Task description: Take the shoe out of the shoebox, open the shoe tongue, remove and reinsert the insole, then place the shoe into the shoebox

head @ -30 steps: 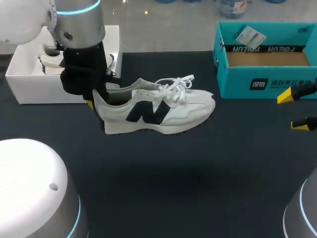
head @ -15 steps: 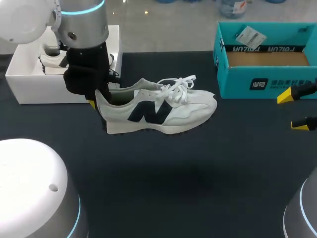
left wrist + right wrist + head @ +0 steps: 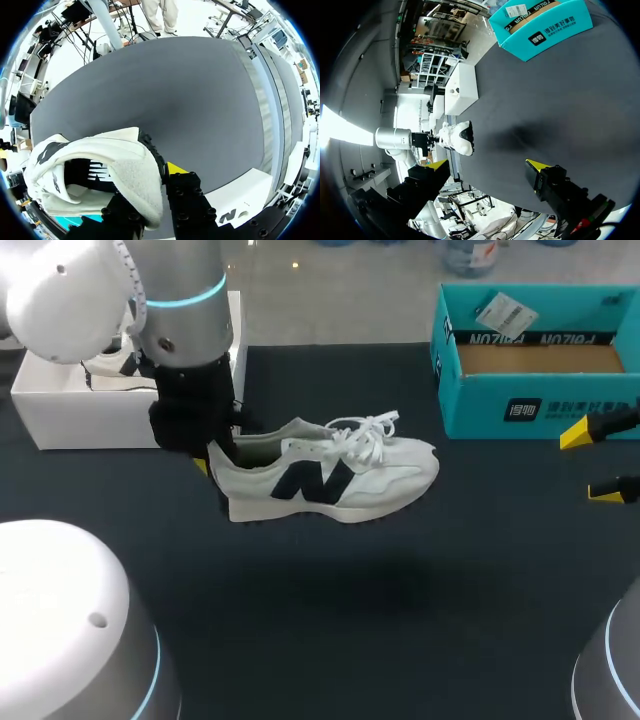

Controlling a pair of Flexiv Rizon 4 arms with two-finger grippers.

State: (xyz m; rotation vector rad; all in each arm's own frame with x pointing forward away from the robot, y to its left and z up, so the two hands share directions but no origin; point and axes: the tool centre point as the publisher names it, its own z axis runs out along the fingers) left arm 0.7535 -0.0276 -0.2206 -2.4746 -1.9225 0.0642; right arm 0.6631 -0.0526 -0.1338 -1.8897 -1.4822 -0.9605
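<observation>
Head view: down-pointing left tool (image 3: 213,462) grips shoe (image 3: 330,475) by heel; right tool (image 3: 592,462) spread.

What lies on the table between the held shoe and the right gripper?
Nothing: in the head view only bare dark table separates the shoe from the right gripper.

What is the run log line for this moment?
left gripper: shut on shoe | shoe: held above table | right gripper: open, empty
</observation>
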